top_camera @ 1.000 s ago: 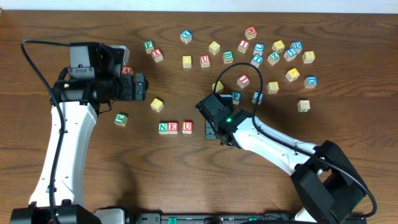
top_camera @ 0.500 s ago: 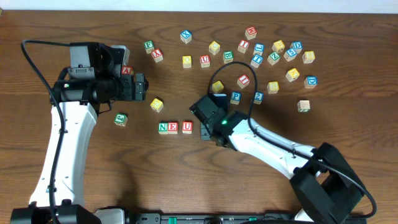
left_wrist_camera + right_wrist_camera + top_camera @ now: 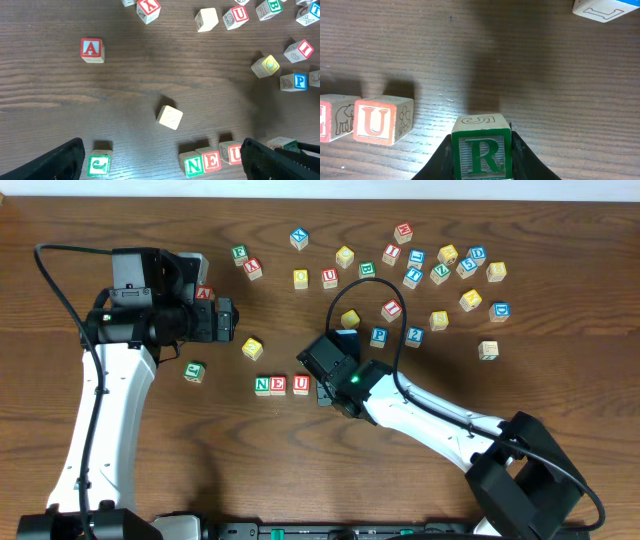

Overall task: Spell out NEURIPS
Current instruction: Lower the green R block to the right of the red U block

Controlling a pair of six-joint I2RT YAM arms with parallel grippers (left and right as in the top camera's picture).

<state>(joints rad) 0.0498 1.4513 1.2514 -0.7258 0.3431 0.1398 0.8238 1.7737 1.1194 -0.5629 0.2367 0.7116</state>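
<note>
Clamping the green R (image 3: 481,150) in the right gripper (image 3: 481,161), near right of the red U (image 3: 372,121); holding the left gripper (image 3: 162,157) wide apart.

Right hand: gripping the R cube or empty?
Shut on the green R wooden cube: the right wrist view shows it clamped between both fingers of the right hand.
</note>
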